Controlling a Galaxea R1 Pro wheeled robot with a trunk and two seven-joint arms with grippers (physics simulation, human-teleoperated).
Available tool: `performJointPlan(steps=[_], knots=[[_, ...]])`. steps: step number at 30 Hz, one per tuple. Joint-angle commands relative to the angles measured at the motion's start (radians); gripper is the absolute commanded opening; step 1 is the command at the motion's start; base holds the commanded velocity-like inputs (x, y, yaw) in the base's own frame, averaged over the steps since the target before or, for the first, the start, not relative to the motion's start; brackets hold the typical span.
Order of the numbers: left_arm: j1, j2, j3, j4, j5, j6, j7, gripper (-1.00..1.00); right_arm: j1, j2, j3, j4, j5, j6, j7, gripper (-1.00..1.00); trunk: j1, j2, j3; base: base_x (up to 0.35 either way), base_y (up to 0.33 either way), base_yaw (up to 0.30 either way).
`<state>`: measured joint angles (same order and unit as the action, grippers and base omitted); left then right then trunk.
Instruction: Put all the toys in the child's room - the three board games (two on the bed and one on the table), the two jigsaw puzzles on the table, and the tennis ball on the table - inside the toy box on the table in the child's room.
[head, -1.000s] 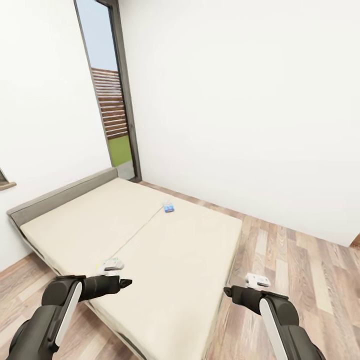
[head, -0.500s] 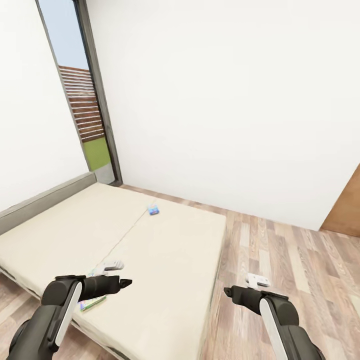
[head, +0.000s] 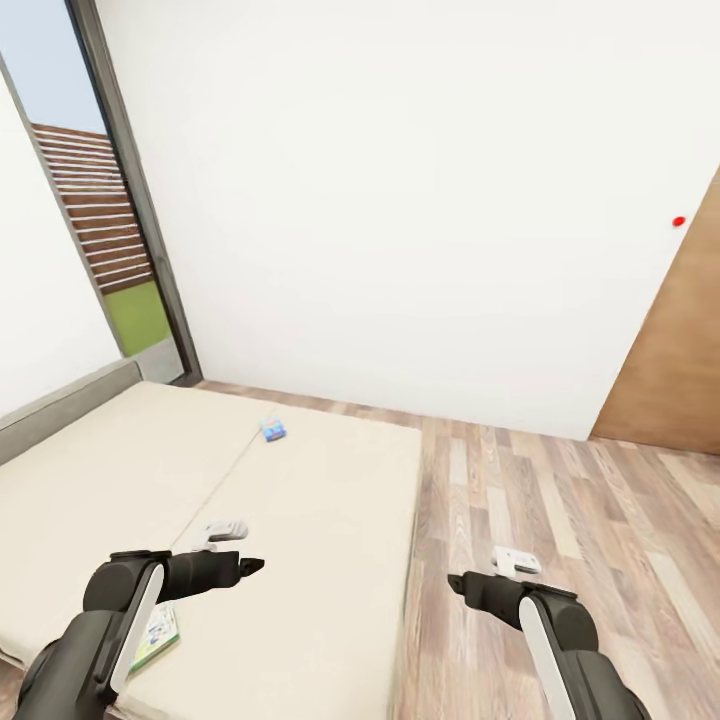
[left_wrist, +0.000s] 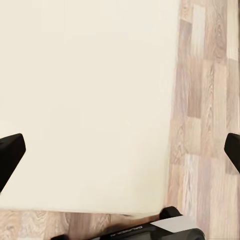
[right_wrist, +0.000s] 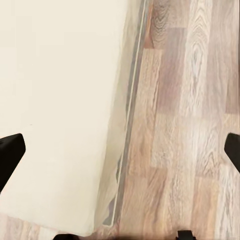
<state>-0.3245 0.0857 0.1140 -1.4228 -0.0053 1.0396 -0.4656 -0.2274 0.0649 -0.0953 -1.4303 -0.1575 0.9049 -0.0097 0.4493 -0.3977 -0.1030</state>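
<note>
In the head view, the bed (head: 300, 520) is stretching across the lower left of the room, its cream top lying flat beside the wood-plank floor (head: 540, 500). A small blue board game (head: 273, 430) is resting on the bed near its far edge, well apart from both arms. A second, green-edged board game (head: 157, 635) is lying on the near part of the bed, partly hidden behind the left forearm. The left gripper (head: 243, 565) is hovering above the bed, holding nothing, and the right gripper (head: 460, 582) is hanging over the floor just beside the bed's edge, also holding nothing; this view is not showing how far apart either pair of fingers stands. A white wall (head: 400, 200) is rising behind the bed, with a wooden door (head: 670, 350) at the right and a tall window (head: 90, 230) at the left. In the left wrist view, the dark fingertips (left_wrist: 10, 155) are sitting wide apart at opposite edges, over the bed top and floor. In the right wrist view, the fingertips (right_wrist: 10, 152) are likewise spread wide, above the bed's edge and the planks.
</note>
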Motion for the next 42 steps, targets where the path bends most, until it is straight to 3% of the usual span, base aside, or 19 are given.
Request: performJointPlan(steps=[1, 29, 42], knots=[[-0.001, 0.000, 0.001, -0.001, -0.001, 0.005, -0.004, 1.00, -0.001, 0.001, -0.002, -0.001, -0.005, 0.005, -0.001, 1.00, 0.001, -0.002, -0.002, 0.004, 0.231, -0.280], [-0.001, 0.000, 0.001, -0.001, -0.001, 0.005, -0.004, 1.00, -0.001, 0.002, -0.002, -0.001, -0.005, 0.005, -0.001, 1.00, 0.001, -0.002, -0.002, -0.004, 0.133, -0.279], [-0.001, 0.000, 0.002, -0.001, -0.001, 0.005, -0.004, 1.00, -0.001, 0.003, -0.002, -0.001, -0.005, 0.003, -0.001, 1.00, 0.001, -0.002, -0.002, -0.080, 0.150, -0.053]])
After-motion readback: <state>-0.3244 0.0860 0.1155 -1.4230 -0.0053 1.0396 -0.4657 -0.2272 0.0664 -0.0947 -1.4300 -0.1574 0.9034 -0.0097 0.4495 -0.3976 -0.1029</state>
